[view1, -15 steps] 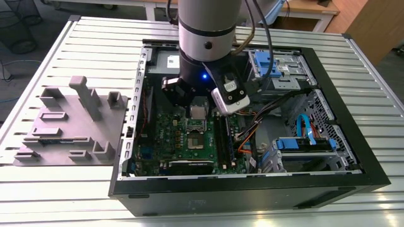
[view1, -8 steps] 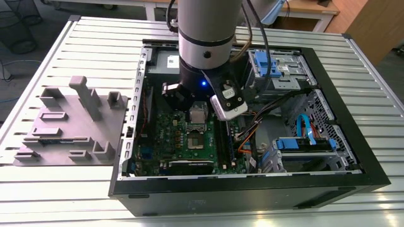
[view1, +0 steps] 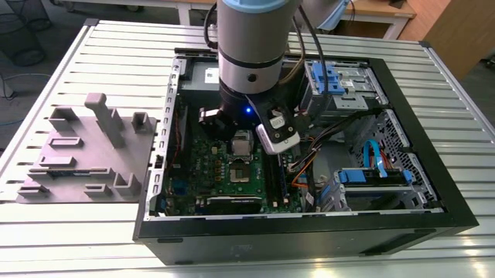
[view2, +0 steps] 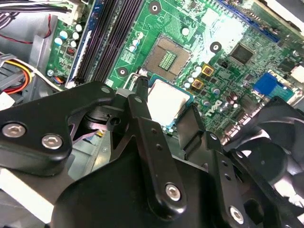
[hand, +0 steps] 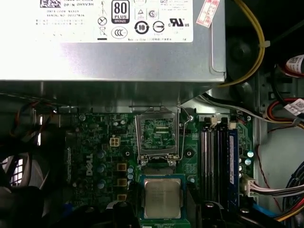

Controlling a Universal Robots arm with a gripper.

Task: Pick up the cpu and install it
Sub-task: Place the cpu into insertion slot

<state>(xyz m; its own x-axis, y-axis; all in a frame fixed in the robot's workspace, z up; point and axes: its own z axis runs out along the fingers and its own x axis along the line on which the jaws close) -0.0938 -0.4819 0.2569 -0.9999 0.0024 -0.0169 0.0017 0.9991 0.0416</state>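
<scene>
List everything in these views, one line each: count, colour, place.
cpu: one, silvery top, between the gripper's fingers over the motherboard, next to the socket.
socket: one, silver frame, empty, on the motherboard.
motherboard: one, green, inside the computer case.
computer case: one, black, open, on the table.
power supply: one, silver-grey, inside the case beyond the socket.
moulded tray: one, grey, on the table at the exterior view's left of the case.
table: one, pale slatted metal.
arm: one, grey, reaching into the case.
gripper: one, black, closed on the cpu.

Socket (hand: 156, 135) lies uncovered; power supply (hand: 109, 57) and memory slots (hand: 216, 161) flank it.
</scene>
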